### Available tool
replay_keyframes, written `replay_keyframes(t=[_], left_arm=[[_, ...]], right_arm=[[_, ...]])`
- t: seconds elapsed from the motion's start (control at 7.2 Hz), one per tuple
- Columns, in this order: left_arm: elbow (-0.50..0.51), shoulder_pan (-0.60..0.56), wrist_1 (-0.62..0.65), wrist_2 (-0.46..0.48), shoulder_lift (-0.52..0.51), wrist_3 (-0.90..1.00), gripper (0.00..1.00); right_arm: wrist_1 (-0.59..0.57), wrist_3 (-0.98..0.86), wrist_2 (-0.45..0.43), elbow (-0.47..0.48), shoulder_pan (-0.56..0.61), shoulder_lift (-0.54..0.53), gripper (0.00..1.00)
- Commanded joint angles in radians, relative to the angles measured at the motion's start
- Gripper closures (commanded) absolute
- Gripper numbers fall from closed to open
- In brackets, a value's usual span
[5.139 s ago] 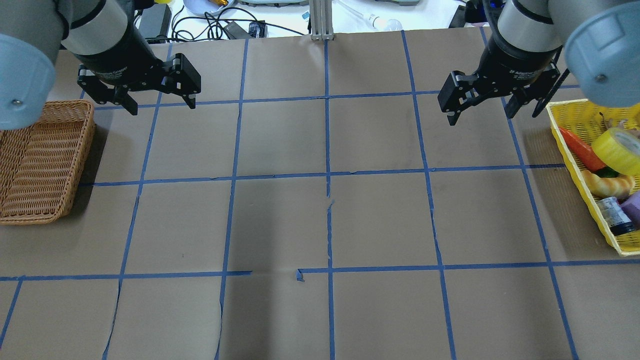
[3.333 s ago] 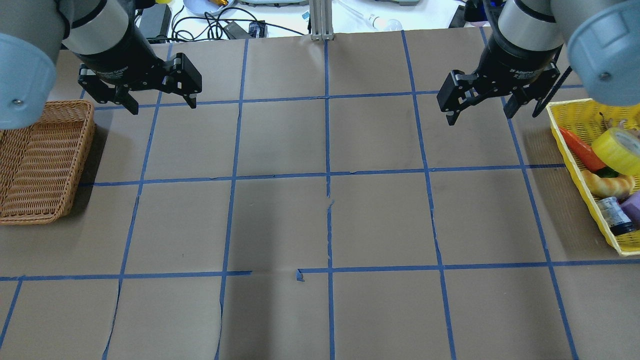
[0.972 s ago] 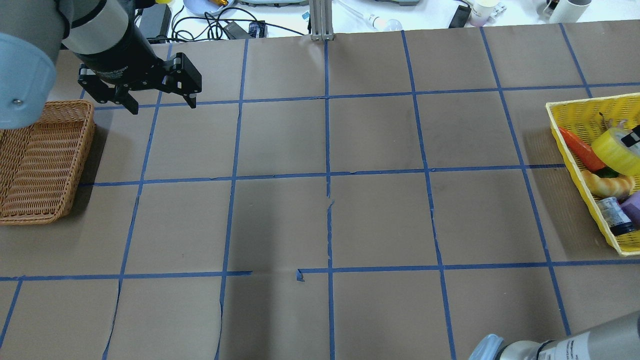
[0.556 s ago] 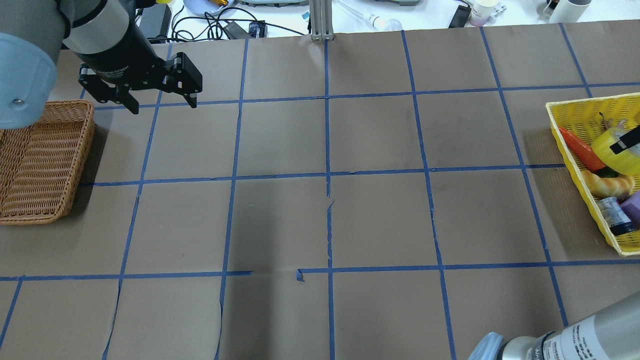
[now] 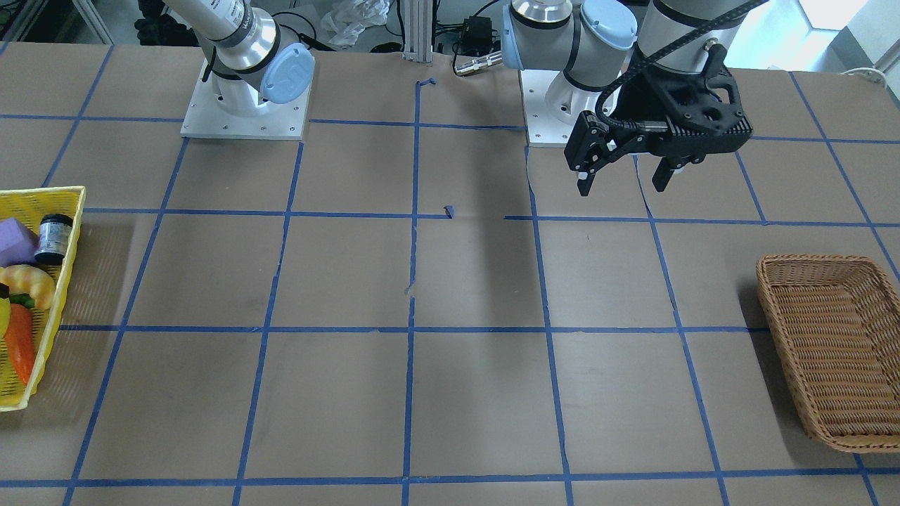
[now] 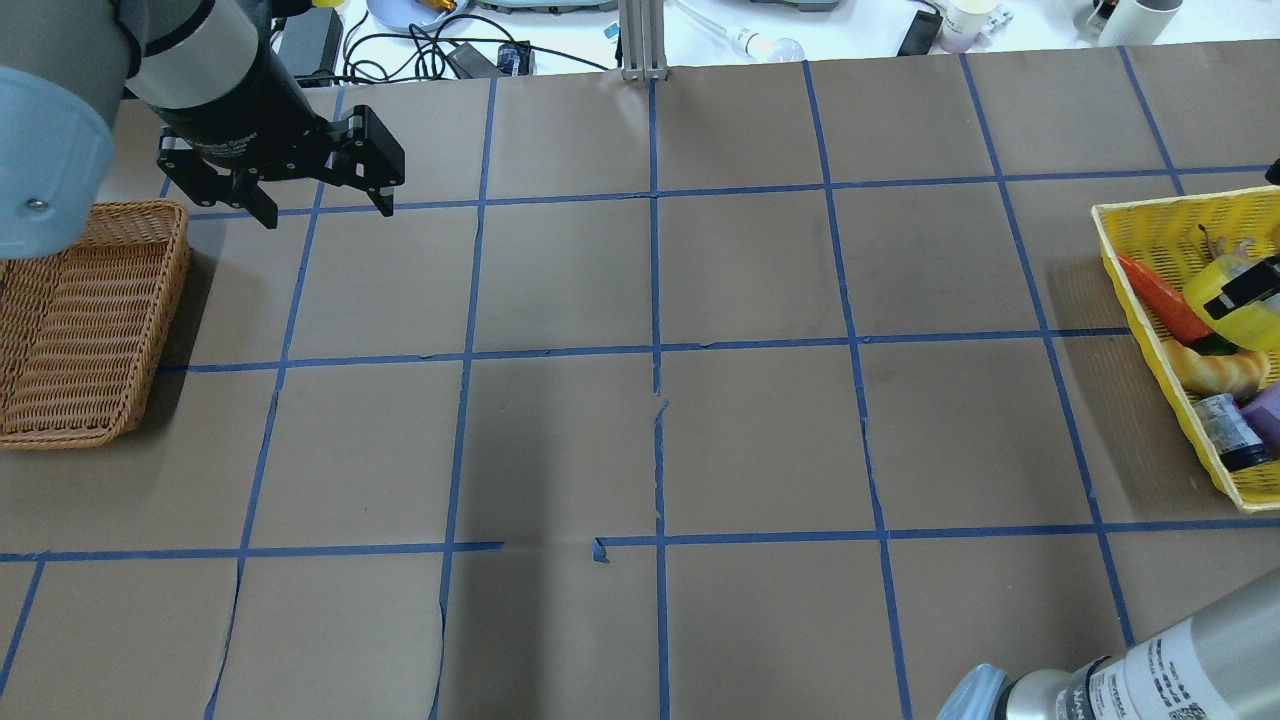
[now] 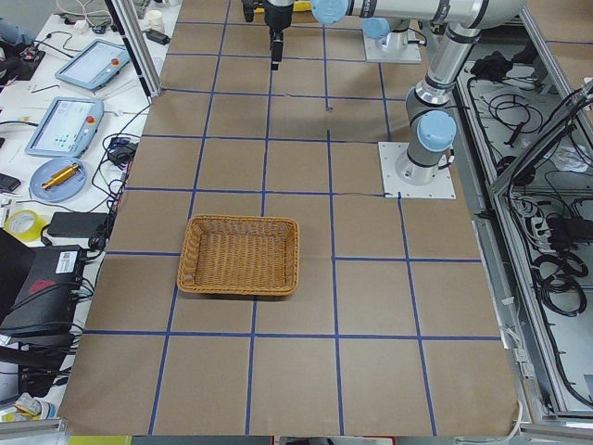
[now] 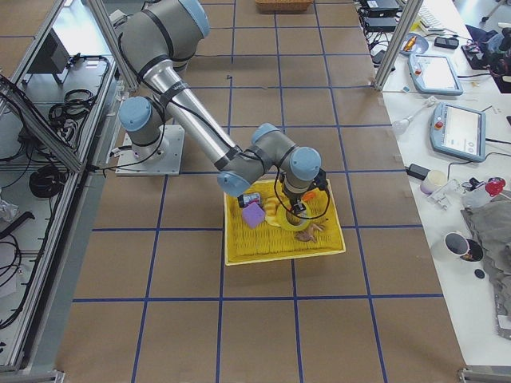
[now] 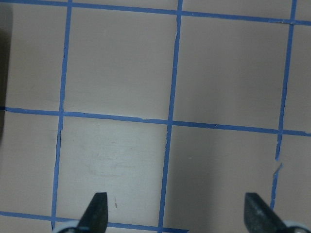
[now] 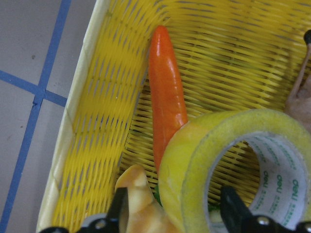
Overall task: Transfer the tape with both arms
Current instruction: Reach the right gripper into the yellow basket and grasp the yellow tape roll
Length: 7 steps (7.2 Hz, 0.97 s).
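Observation:
The yellow tape roll (image 10: pixel 194 160) stands on edge in the yellow basket (image 10: pixel 92 121), next to an orange carrot (image 10: pixel 167 92). My right gripper (image 10: pixel 175 213) is open and down in the basket. One finger is in the roll's whitish core and the other outside, by a croissant (image 10: pixel 141 204). In the overhead view one of its black fingers (image 6: pixel 1240 285) crosses the tape (image 6: pixel 1203 288). My left gripper (image 6: pixel 327 213) hangs open and empty over the table's back left; it also shows in the front view (image 5: pixel 621 187).
The yellow basket (image 6: pixel 1150 300) at the right edge also holds a dark jar (image 6: pixel 1230 430) and a purple block (image 6: pixel 1268 410). A brown wicker basket (image 6: pixel 80 320) sits at the left edge. Blue tape lines grid the brown table.
My right arm left the table's back right and reached into the yellow basket; its finger has slid further across the tape. The left arm has not moved.

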Motion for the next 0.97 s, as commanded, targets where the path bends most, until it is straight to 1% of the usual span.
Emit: replay_keyframes(t=[0.0,0.14,0.28,0.56,0.69,0.83], left_arm=[[0.001,0.000,0.000,0.000,0.000,0.000,0.00],[0.001,0.000,0.000,0.000,0.000,0.000,0.00],[0.001,0.000,0.000,0.000,0.000,0.000,0.00],[0.001,0.000,0.000,0.000,0.000,0.000,0.00],[0.001,0.000,0.000,0.000,-0.001,0.000,0.00],[0.001,0.000,0.002,0.000,-0.001,0.000,0.00]], right_arm=[[0.000,0.011,-0.015,0.000,0.000,0.002,1.00],[0.004,0.051,-0.063,-0.009,0.000,-0.007,1.00],[0.012,0.070,-0.091,-0.020,0.003,-0.039,1.00],[0.042,0.105,-0.099,-0.023,0.052,-0.166,1.00],[0.113,0.251,-0.097,-0.023,0.122,-0.233,1.00],[0.156,0.436,-0.097,-0.023,0.250,-0.271,1.00]])
